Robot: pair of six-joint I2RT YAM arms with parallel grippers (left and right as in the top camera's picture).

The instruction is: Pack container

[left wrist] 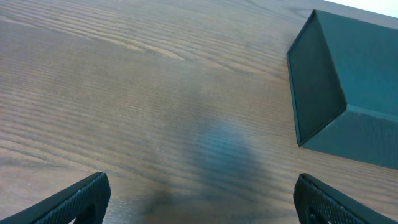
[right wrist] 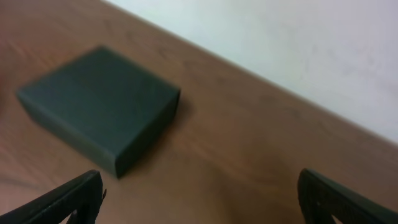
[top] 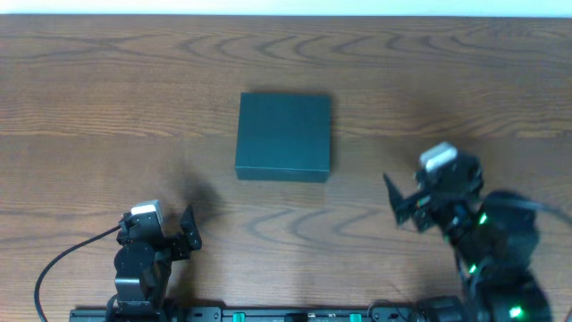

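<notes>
The container (top: 283,136), a square dark charcoal-teal box with its lid shut, sits on the wooden table at the middle. It also shows at the upper right of the left wrist view (left wrist: 348,87) and at the upper left of the right wrist view (right wrist: 99,106). My left gripper (top: 183,234) is open and empty near the front left, well short of the box. My right gripper (top: 404,204) is open and empty to the right of the box and a little nearer the front. No snack packets are in view.
The wooden table (top: 107,107) fills the view. A pale wall (right wrist: 298,43) lies beyond its far edge. A black cable (top: 63,264) runs from the left arm toward the front left. A rail (top: 268,314) lies along the front edge.
</notes>
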